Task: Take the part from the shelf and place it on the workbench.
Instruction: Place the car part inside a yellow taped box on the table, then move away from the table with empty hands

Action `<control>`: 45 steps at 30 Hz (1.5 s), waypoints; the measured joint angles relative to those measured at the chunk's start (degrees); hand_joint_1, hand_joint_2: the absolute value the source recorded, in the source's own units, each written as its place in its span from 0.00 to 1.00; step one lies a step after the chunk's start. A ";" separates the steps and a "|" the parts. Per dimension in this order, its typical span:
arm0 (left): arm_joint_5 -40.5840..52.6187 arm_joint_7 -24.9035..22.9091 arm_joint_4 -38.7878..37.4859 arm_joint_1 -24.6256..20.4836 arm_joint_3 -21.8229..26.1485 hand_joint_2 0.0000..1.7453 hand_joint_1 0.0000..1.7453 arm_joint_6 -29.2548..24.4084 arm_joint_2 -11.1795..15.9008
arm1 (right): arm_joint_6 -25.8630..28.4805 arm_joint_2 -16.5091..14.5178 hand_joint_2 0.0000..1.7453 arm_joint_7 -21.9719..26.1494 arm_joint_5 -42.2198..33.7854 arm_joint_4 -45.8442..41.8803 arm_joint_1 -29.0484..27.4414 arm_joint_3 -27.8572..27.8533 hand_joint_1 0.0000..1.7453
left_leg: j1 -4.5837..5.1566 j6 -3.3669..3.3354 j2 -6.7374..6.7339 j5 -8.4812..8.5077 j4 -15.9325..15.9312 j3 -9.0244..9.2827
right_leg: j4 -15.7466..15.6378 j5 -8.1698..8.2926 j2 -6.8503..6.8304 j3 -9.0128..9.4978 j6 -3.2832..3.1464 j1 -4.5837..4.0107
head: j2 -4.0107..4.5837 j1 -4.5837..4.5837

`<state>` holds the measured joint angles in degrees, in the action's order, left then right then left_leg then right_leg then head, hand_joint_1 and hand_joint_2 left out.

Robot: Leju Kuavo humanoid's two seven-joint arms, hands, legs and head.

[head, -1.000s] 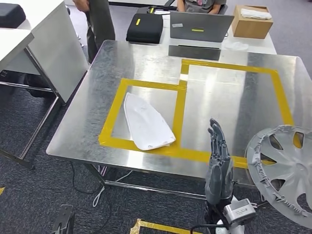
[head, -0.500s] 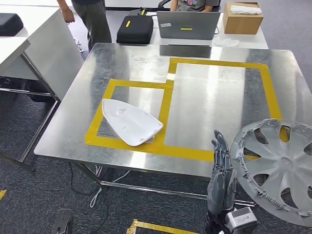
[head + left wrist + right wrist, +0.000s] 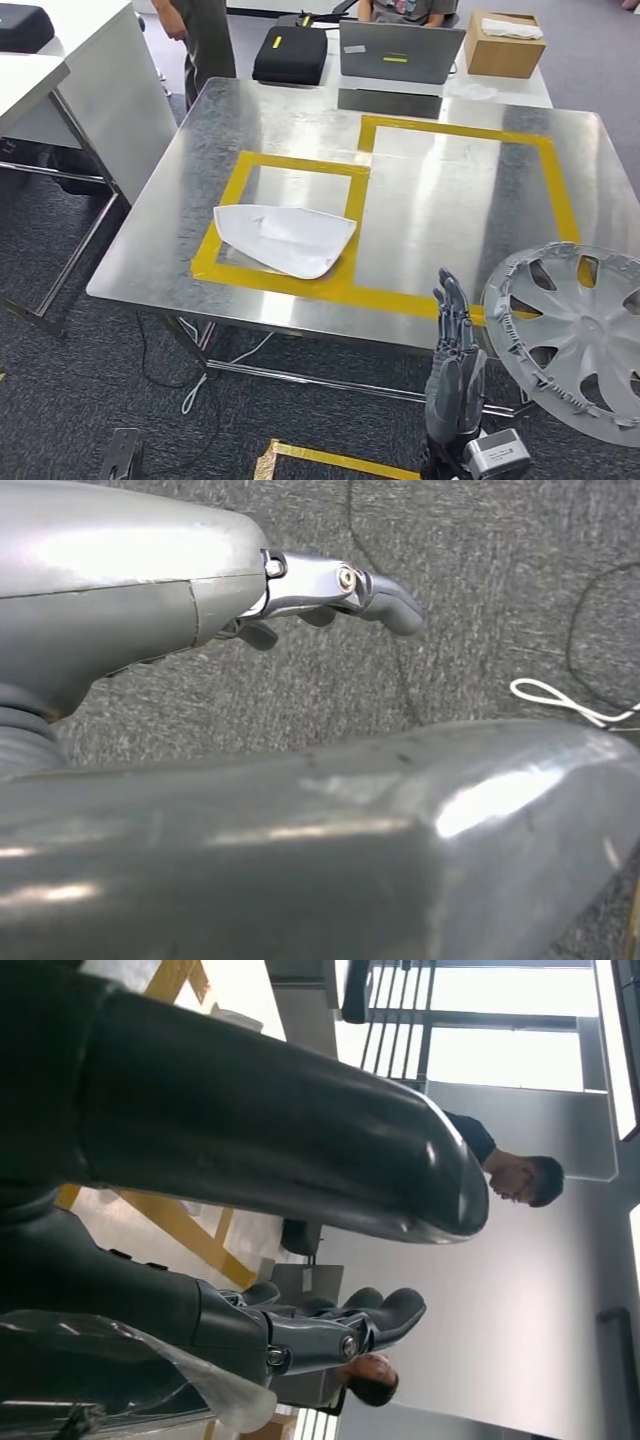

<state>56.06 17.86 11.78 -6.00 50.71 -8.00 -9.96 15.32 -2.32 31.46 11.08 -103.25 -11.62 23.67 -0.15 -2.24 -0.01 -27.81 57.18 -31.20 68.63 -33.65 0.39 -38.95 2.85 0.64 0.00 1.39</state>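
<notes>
Grey plastic wheel cover [image 3: 577, 335], round and spoked, is beside the right robot hand [image 3: 455, 372] at the brushed-steel worktop's [image 3: 453, 210] near edge. The left robot hand [image 3: 317, 590] is seen with nothing grasped, its fingers extended.

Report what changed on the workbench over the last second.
The white part has turned inside the yellow tape frame. It lay slanted before and now lies along the frame's near side, with no hand seen touching it. The view itself shifted slightly. The right hand stays upright beside the hubcap, off the near edge of the workbench.
</notes>
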 joint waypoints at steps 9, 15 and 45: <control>0.00 0.00 0.00 0.06 0.13 0.00 0.00 0.00 -0.07 | 0.02 0.00 0.00 -0.04 -0.08 -0.02 -0.21 -0.03 0.00 | 0.47 1.31 -0.12 1.62 0.90 -2.16 | -11.67 3.09 -0.28 9.92 -1.01 -0.30 | 0.00 -0.09; -0.01 0.00 0.00 0.07 0.18 0.00 0.00 0.00 -0.01 | 0.00 0.00 0.00 -0.06 -0.09 -0.05 -0.27 0.02 0.00 | -0.16 3.22 -0.03 -5.01 10.21 -5.79 | -12.02 5.01 -0.67 8.64 -2.96 0.06 | 0.00 -0.42; 0.00 -0.10 0.00 0.00 0.86 0.00 0.00 0.22 0.44 | 0.21 0.00 0.00 -0.22 -0.50 -0.45 0.56 -0.10 0.00 | 0.35 2.71 -0.10 -2.23 6.74 -6.66 | -14.54 4.04 -0.92 11.89 -3.22 -0.43 | 0.00 -0.09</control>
<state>56.06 17.76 11.78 -6.01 51.57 -7.78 -9.52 15.53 -2.32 31.24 10.58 -103.71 -11.07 23.57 0.20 0.47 -0.11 -30.04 63.91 -37.86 54.09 -29.61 -0.53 -27.06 -0.37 0.21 0.00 1.30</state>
